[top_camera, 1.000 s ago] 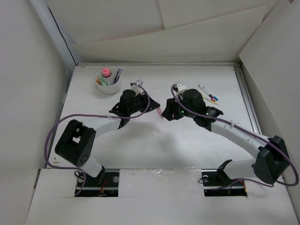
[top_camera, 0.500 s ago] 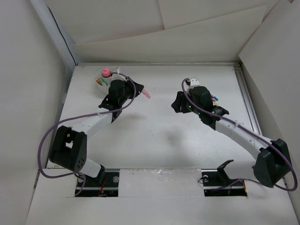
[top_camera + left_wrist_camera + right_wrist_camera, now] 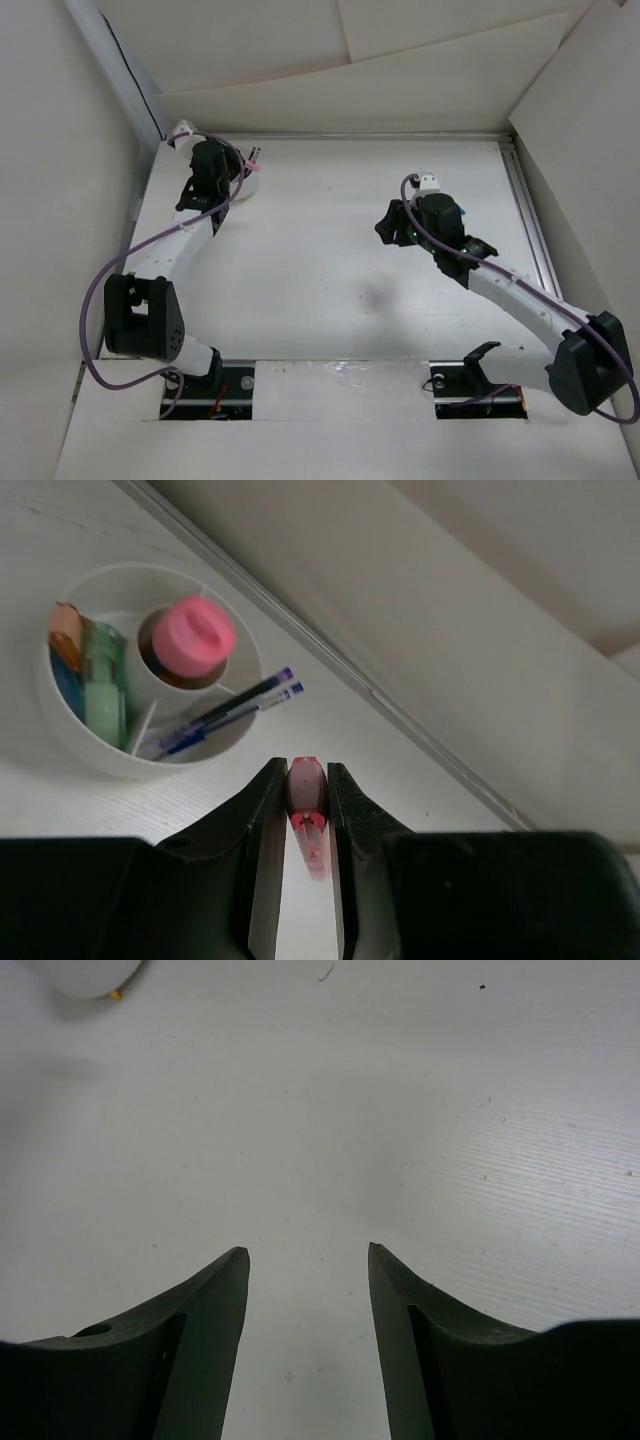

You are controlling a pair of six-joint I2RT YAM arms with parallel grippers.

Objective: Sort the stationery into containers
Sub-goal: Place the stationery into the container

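Observation:
The white round cup [image 3: 70, 742] with inner dividers stands by the back wall. It holds a tube with a pink cap [image 3: 195, 638], a green piece [image 3: 103, 685], an orange piece [image 3: 65, 623] and blue pens [image 3: 232, 704]. My left gripper [image 3: 305, 772] is shut on a stubby pink piece [image 3: 306, 798], just right of the cup's rim and above the table. In the top view the left gripper [image 3: 232, 175] covers most of the cup [image 3: 247, 188]. My right gripper [image 3: 308, 1252] is open over bare table, right of centre [image 3: 387, 226], with nothing between its fingers.
The back wall's lower edge [image 3: 400, 715] runs close behind the cup. A side wall [image 3: 135, 110] stands left of it. A white object [image 3: 80, 975] shows at the top left corner of the right wrist view.
My left arm has swung from the table's middle to the far left cup, carrying the pink piece. The right arm has drawn back to the right, its jaws slightly wider.

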